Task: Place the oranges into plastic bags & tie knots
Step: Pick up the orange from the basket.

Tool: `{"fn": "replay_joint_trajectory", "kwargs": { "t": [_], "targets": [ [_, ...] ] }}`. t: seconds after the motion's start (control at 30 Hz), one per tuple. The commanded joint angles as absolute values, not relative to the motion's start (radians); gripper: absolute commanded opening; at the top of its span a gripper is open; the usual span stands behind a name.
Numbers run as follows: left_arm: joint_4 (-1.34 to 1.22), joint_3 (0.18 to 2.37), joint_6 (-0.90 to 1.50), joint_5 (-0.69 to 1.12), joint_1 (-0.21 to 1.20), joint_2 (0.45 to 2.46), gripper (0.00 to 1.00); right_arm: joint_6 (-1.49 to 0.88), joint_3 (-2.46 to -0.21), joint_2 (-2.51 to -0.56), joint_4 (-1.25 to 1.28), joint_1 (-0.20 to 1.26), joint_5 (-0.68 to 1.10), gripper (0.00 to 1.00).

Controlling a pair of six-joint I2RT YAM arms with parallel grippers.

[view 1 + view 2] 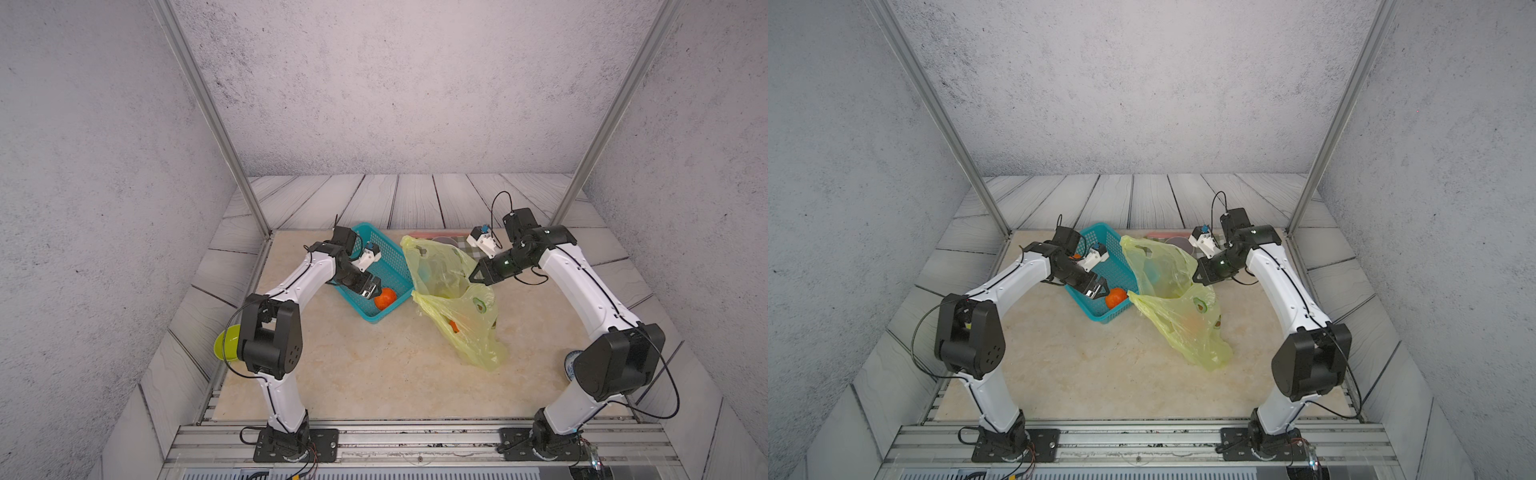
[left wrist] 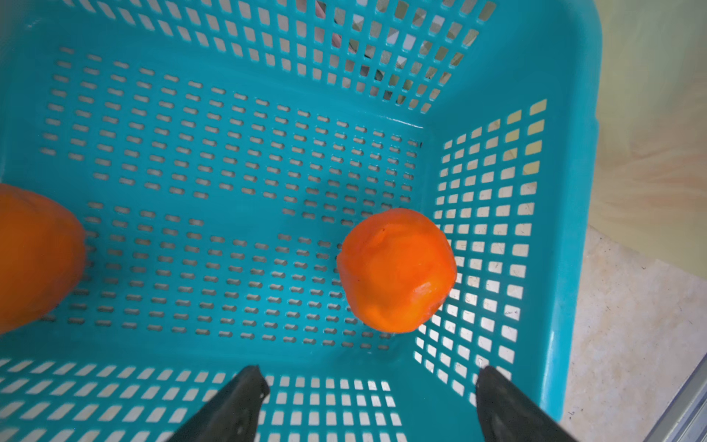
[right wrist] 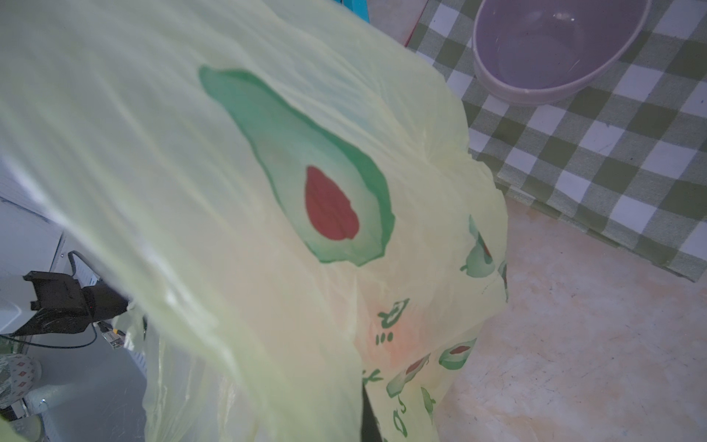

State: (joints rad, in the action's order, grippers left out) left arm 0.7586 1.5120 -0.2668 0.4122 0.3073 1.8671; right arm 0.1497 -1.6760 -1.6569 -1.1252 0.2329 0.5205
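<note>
My left arm bends down into the teal basket, left jaws apart beside an orange; my right arm reaches left, right jaws clamped on the avocado-printed yellow-green bag.

Tabletop w/ basket, bag, checked cloth.

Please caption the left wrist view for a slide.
Open left end effector over teal basket; one orange near its corner, another cropped.
</note>
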Motion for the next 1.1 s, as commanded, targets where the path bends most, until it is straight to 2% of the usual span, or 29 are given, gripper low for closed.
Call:
{"fn": "replay_joint_trajectory", "kwargs": {
  "t": [0.0, 0.3, 0.37, 0.7, 0.9, 1.07],
  "targets": [
    [0.74, 1.541, -0.243, 0.402, 0.34, 1.924, 0.9, 0.156, -1.675, -1.673, -1.14, 0.24, 0.52, 0.05],
    [0.713, 1.585, -0.206, 0.391, 0.391, 2.029, 0.91, 0.16, -1.66, -1.659, -1.133, 0.247, 0.51, 0.05],
    [0.719, 1.592, -0.195, 0.398, 0.394, 2.052, 0.87, 0.158, -1.653, -1.655, -1.129, 0.247, 0.506, 0.05],
    [0.706, 1.598, -0.175, 0.424, 0.384, 2.041, 0.46, 0.163, -1.653, -1.661, -1.13, 0.247, 0.489, 0.05],
    [0.667, 1.565, -0.179, 0.438, 0.336, 1.901, 0.34, 0.157, -1.643, -1.648, -1.121, 0.246, 0.454, 0.05],
    [0.695, 1.559, -0.241, 0.509, 0.33, 1.71, 0.33, 0.142, -1.657, -1.654, -1.129, 0.245, 0.47, 0.05]
  ]
}}
